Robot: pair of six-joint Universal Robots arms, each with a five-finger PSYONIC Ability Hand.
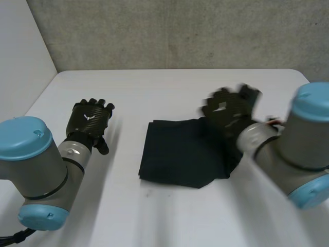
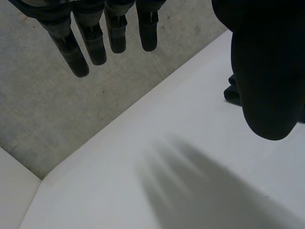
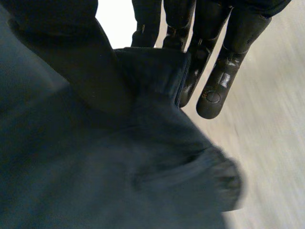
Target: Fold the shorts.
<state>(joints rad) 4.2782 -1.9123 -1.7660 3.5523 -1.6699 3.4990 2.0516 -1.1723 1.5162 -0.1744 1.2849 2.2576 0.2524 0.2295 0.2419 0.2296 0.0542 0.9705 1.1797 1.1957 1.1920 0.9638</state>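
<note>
Within right robot hand (image 1: 229, 110), shorts (image 1: 177, 154)

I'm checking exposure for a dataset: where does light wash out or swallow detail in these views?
Head view: soft, even light; the shorts are a nearly flat dark patch on the white table. Right wrist view: the table between the right hand thumb and fingers is washed out white, with small glints on the fingers. Left wrist view: the left hand thumb is a featureless dark shape.

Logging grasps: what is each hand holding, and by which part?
The right hand pinches the shorts at their far right corner, thumb against fingers; the left hand holds nothing.
</note>
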